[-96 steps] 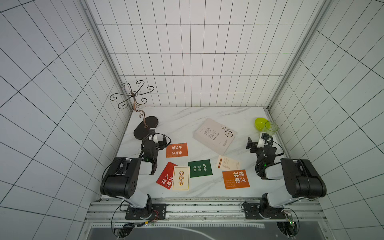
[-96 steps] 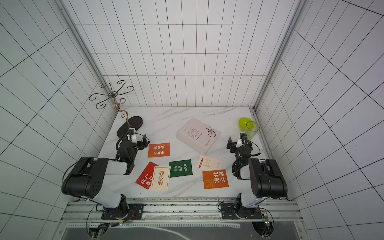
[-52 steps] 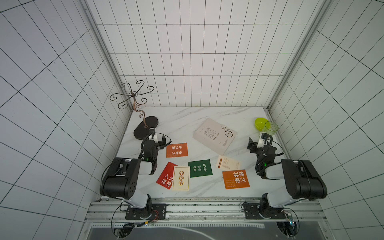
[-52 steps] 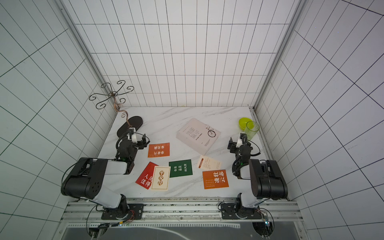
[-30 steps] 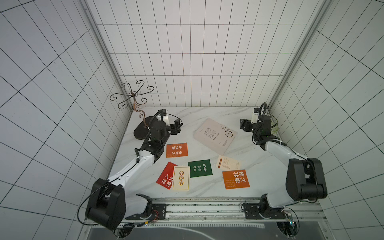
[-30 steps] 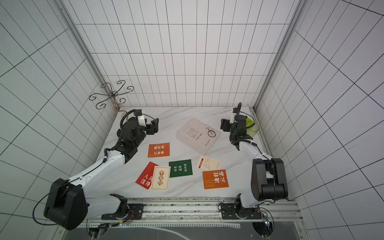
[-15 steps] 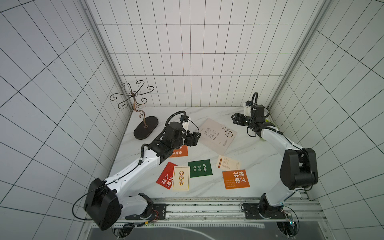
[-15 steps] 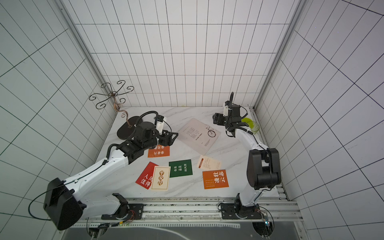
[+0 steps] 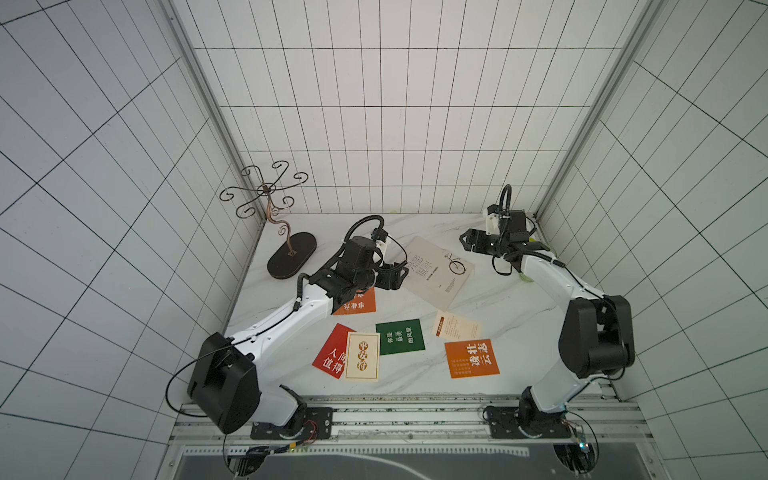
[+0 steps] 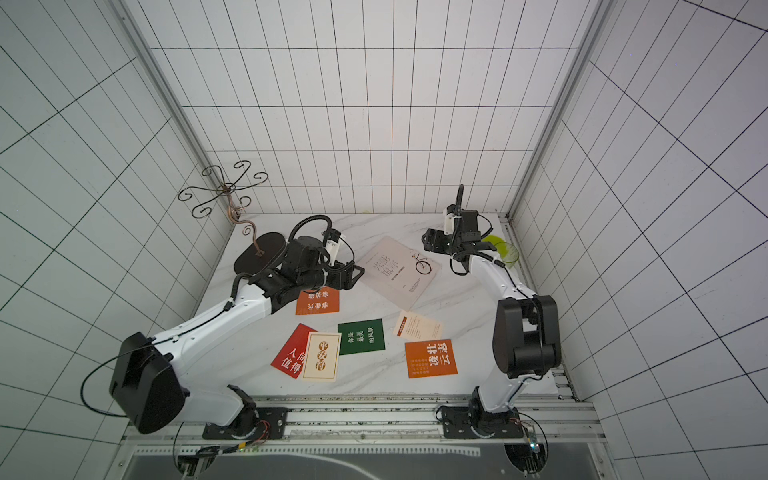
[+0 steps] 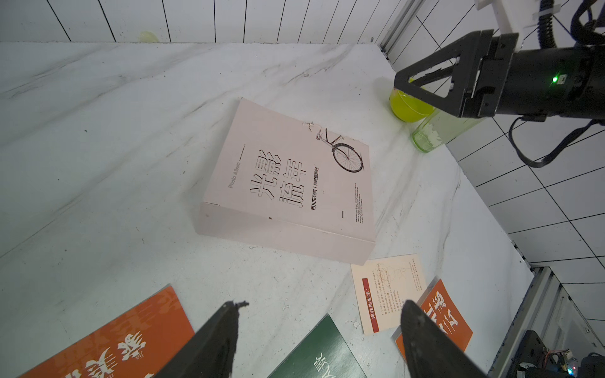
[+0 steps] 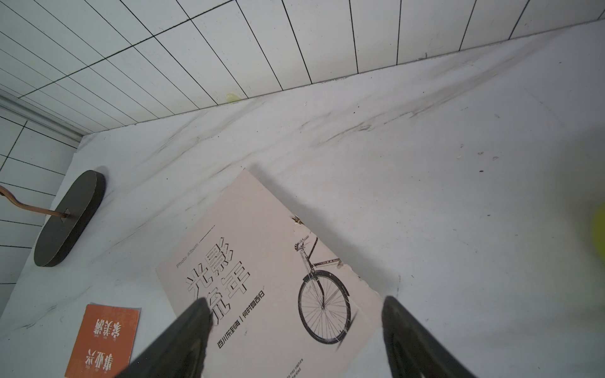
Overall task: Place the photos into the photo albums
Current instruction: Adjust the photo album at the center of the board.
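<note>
The photo album (image 9: 436,268) (image 10: 401,270), a closed whitish-pink book with a bicycle drawing, lies at the back middle of the marble table. In front of it lie several photos: an orange card (image 9: 359,303) partly under my left arm, a red card (image 9: 332,353) under a cream one (image 9: 363,357), a dark green card (image 9: 400,337), a small cream card (image 9: 456,330) and another orange card (image 9: 471,358). My left gripper (image 9: 397,277) (image 11: 322,307) hovers open and empty at the album's left edge. My right gripper (image 9: 467,241) (image 12: 296,304) hangs open and empty above the album's far right corner.
A curly metal stand on a black oval base (image 9: 291,259) occupies the back left corner. A yellow-green bowl (image 11: 409,106) and a clear green glass (image 11: 435,131) stand by the right wall, under my right arm. Tiled walls close three sides.
Both arms have unfolded from the table's front. Over the last second the left gripper swung right to the album's left edge and the right gripper moved left towards its far corner.
</note>
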{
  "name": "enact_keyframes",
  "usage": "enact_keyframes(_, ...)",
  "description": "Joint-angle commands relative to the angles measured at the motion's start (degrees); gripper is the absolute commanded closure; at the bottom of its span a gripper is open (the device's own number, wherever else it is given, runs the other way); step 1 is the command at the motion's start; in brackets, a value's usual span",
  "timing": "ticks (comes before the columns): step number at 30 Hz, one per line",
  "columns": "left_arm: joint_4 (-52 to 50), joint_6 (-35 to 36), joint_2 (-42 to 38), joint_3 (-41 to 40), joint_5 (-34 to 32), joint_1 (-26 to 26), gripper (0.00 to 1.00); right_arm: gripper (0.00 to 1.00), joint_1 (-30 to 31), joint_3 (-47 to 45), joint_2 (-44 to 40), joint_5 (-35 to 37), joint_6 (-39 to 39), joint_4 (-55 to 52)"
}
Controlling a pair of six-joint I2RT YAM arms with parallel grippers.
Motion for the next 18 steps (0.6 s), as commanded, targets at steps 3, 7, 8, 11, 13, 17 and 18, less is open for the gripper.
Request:
enact_keyframes(3,-0.07,0.18,2.53,1.7,1.02,-0.15,0.22,0.19,1.94,11.24,4.26,-1.91,1.97,-1.95)
enact_keyframes(7,-0.05,-1.39,4.84,3.13,1.48,-0.17,0.21,0.18,3.29,15.32,5.86,-1.85,1.01,-5.11)
enact_keyframes(8,0.18,-1.88,5.27,3.42,1.57,-0.17,0.21,0.18,3.54,15.63,5.98,-1.09,0.69,-5.57)
enact_keyframes(11,0.65,-3.08,6.37,4.01,2.01,-0.15,0.21,0.18,3.8,15.77,6.21,-0.63,0.33,-6.19)
enact_keyframes(13,0.65,-3.4,6.73,4.28,2.5,-0.17,0.21,0.17,3.81,16.55,6.48,-0.95,-0.1,-7.6)
enact_keyframes(17,1.1,-4.3,7.44,3.78,1.12,-0.16,0.2,0.17,3.99,16.69,6.33,-0.31,-1.81,-10.32)
enact_keyframes(18,1.09,-4.85,7.62,3.71,0.06,-0.14,0.2,0.17,3.98,16.55,6.22,-0.11,-2.26,-10.64)
